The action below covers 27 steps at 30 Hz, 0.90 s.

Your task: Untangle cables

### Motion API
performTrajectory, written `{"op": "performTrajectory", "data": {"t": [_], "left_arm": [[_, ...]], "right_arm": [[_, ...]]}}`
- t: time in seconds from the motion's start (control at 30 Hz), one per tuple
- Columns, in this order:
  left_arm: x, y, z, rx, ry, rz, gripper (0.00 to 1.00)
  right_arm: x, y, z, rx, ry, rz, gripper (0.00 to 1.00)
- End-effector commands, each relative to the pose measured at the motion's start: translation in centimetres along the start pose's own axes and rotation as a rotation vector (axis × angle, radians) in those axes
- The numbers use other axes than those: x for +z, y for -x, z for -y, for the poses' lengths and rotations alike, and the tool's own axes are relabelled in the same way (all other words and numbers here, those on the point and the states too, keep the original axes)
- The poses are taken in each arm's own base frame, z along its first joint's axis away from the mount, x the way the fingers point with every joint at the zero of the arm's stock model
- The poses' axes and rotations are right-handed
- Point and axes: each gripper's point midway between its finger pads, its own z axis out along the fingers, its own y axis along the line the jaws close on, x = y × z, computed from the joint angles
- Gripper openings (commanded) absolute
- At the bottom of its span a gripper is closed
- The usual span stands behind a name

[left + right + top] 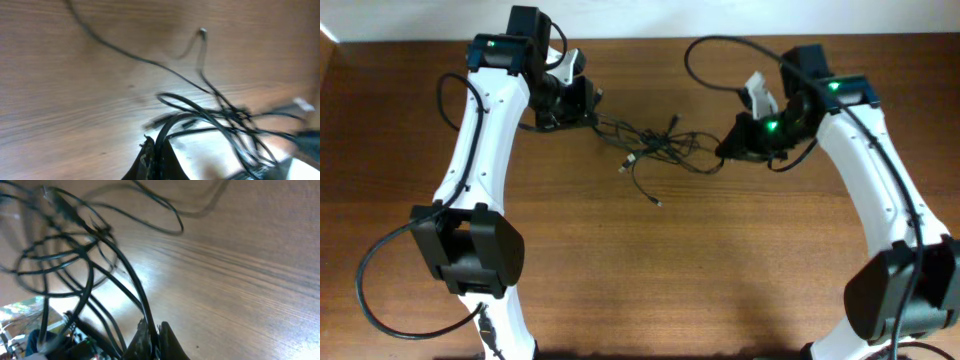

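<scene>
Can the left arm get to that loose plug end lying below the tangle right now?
Probably not yet: the left gripper looks shut on the cables, so it would have to let go first. Otherwise nothing blocks the plug end.

The cables (655,145) are thin and black, some tips (623,166) pale silver. The bench (720,270) is warm brown with fine, darker wood-grain streaks. The left arm (480,130) and right arm (880,170) are white with black joints and small green lights. The fingers (167,342) are black.
</scene>
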Motion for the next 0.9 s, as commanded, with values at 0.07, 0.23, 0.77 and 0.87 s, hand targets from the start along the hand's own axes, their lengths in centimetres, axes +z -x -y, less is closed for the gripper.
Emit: {"op": "performTrajectory", "data": {"t": [0.07, 0.23, 0.77, 0.87], "left_arm": [[-1.9, 0.6, -5.2, 0.161, 0.246, 0.023, 0.32], [-1.3, -0.2, 0.3, 0.368, -0.077, 0.010, 0.59], [15.9, -5.4, 15.0, 0.713, -0.190, -0.127, 0.76], [19.2, -7.6, 14.6, 0.773, -0.187, -0.210, 0.74]], "right_arm": [[-1.1, -1.9, -1.3, -0.005, -0.198, -0.016, 0.04], [0.3, -1.0, -3.5, -0.002, -0.206, 0.040, 0.04], [-9.3, 2.4, 11.3, 0.393, -0.356, 0.256, 0.85], [-8.8, 2.2, 11.7, 0.372, -0.360, 0.236, 0.85]]}}
